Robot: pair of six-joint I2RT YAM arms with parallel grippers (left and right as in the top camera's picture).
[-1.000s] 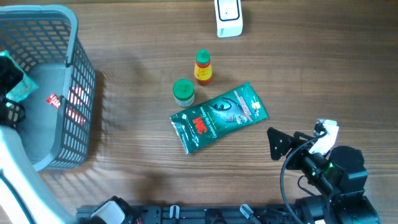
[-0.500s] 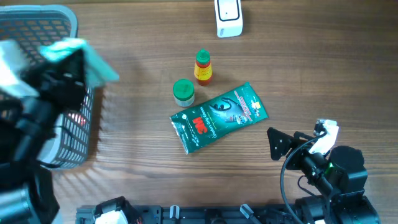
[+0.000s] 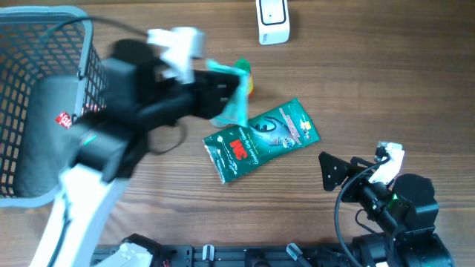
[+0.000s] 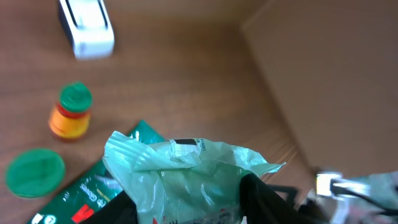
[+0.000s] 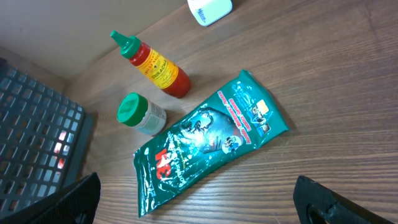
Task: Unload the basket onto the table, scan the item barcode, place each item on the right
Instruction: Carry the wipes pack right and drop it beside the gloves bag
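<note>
Left gripper [image 3: 217,93] is out of basket [image 3: 44,13] now, pinching pale green bag [image 4: 186,171]; right gripper [image 3: 358,167] spread wide. Floppy film, so barcode cld fold away from scanner [image 3: 272,21].

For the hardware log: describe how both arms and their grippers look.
The left arm, blurred, is black and boxy, with a pale lower link, a white block on top and a thin black cable. The left gripper has black fingers. The right arm is black too, with its own white block and looping black cable. The right gripper has broad black fingers.
</note>
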